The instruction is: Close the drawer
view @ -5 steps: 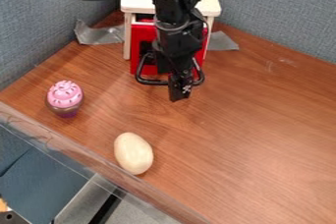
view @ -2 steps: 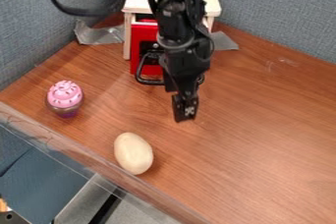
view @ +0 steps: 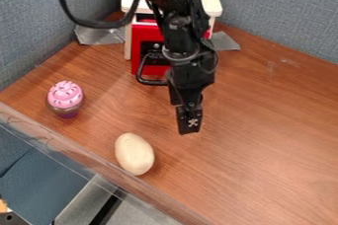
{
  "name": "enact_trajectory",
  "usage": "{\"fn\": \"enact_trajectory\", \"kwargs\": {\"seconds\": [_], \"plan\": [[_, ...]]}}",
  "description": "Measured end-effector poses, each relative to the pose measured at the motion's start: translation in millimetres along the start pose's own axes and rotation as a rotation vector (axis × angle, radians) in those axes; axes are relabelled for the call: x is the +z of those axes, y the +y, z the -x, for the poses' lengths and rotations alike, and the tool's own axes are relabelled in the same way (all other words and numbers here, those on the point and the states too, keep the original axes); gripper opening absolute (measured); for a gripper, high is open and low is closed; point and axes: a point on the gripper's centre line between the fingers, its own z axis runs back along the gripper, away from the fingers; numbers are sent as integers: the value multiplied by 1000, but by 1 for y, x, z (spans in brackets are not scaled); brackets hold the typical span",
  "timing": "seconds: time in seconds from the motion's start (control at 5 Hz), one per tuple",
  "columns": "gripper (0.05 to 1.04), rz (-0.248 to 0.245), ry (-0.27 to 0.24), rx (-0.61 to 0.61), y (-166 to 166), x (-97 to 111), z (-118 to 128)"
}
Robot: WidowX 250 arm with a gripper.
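On my remote monitor, I am viewing a brown wood-grain table [view: 271, 130] extending beneath and around the gripper [view: 189, 129]. A wooden cabinet [view: 212, 4] with a red drawer [view: 147, 32] is standing behind the gripper, on the side away from the camera. Grey tape pieces [view: 226, 42] are lying at both sides of the cabinet. A pale, egg-shaped object [view: 134, 154] is resting near the gripper, left and toward the camera. A pink-topped cupcake [view: 64, 98] is resting farther left, well apart from the gripper.

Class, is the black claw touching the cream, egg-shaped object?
Apart: in the camera view, brown wooden tabletop shows between the black claw and the cream, egg-shaped object.
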Motion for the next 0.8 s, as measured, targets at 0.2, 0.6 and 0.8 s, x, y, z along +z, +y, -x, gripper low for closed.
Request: {"fn": "enact_trajectory", "kwargs": {"seconds": [0.2,0.6,0.8], "plan": [[999,1,37,4,3,-16,7],[999,-34,34,21,16,-19,5],[999,-55,19,23,26,-20,5]]}}
